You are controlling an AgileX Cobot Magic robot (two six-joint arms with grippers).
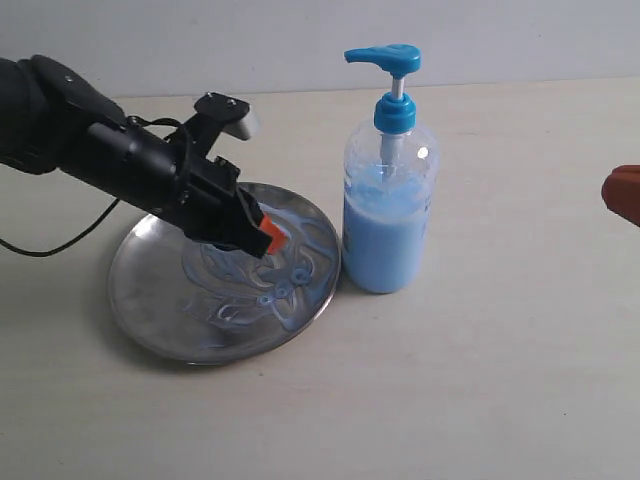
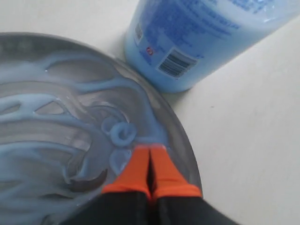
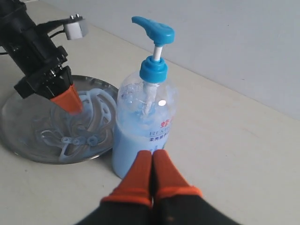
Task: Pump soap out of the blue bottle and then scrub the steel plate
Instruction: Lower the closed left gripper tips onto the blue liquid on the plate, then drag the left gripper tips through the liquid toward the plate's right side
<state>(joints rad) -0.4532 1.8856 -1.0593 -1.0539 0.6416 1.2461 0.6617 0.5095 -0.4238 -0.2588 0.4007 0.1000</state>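
Observation:
The steel plate (image 1: 150, 300) lies left of centre, streaked with pale blue soap (image 1: 265, 295) in swirls. My left gripper (image 1: 272, 238) is shut and empty, its orange tips low over the plate's right part, among the soap streaks (image 2: 51, 122) and near the rim (image 2: 185, 145). The blue bottle (image 1: 387, 215) stands upright just right of the plate, pump head (image 1: 385, 57) raised, about half full of light blue liquid. My right gripper (image 3: 152, 157) is shut and empty, off to the bottle's right (image 3: 140, 126); only an orange tip (image 1: 624, 195) shows at the exterior view's right edge.
A black cable (image 1: 60, 235) trails from the left arm across the pale tabletop (image 1: 480, 380). A white wall (image 1: 300, 40) runs along the back edge of the table.

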